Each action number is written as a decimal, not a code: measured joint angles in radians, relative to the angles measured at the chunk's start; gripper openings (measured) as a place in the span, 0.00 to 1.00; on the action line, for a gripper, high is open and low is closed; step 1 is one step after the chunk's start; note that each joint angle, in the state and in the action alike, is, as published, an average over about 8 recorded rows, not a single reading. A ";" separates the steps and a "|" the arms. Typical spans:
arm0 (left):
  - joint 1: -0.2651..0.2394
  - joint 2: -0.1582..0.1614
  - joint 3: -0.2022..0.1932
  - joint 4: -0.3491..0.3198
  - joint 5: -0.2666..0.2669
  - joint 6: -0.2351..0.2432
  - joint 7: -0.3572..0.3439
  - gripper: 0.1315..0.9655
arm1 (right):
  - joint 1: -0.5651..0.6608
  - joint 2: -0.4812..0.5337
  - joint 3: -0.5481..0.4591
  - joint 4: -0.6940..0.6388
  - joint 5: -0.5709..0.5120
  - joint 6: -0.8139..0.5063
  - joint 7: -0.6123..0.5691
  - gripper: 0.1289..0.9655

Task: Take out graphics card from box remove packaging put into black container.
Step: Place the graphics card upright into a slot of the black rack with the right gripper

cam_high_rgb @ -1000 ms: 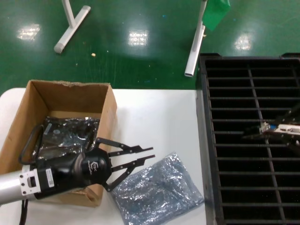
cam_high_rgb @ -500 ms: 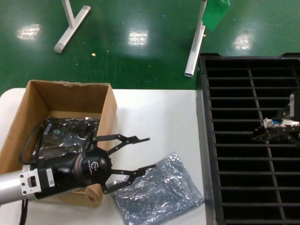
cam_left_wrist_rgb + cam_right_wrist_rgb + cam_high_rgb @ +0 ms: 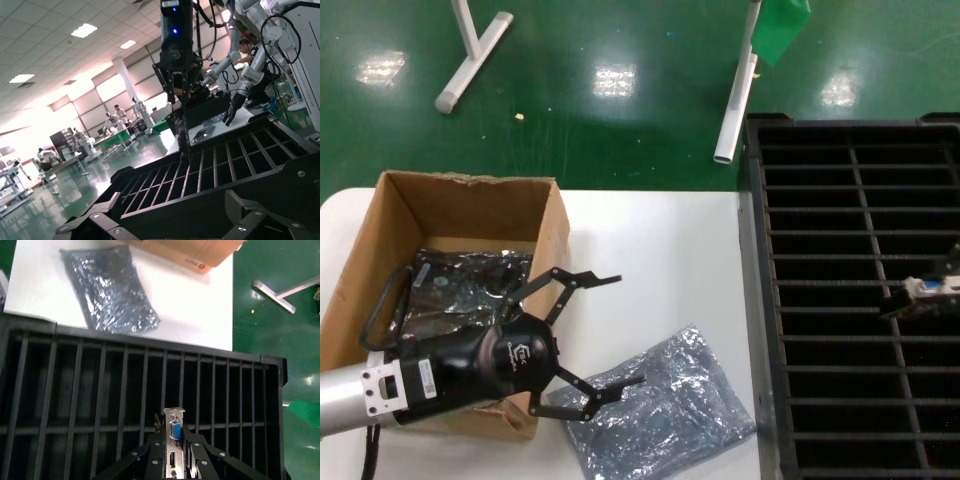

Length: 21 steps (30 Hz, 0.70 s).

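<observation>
- Your right gripper [image 3: 172, 460] is closed on the graphics card [image 3: 174, 432], held on edge with its metal bracket and blue connector leading. I judge that's so the thin board can slide between two bars of the black container [image 3: 850, 300].
- In the head view the card [image 3: 926, 290] sits low over the crate's slots near its right side, not yet released.
- Your left gripper [image 3: 582, 340] is spread wide and empty, just above the table [image 3: 660, 250] between the cardboard box [image 3: 390, 230] and the emptied anti-static bag [image 3: 660, 405]. The bag lies flat, out of the way.
- Count: one card in hand, one empty bag on the table, at least one more bagged item [image 3: 460, 290] in the box, one box, one crate.
</observation>
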 joint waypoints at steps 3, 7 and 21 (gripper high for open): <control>0.000 0.000 0.000 0.000 0.000 0.000 0.000 0.66 | -0.047 0.023 0.030 -0.007 -0.002 0.022 -0.049 0.08; 0.000 0.000 -0.001 0.000 0.001 0.000 0.000 0.78 | -0.101 0.041 0.065 -0.022 -0.006 0.046 -0.098 0.08; 0.000 0.000 -0.001 0.000 0.001 0.000 0.000 0.94 | -0.193 0.052 0.142 -0.071 0.026 0.062 -0.207 0.08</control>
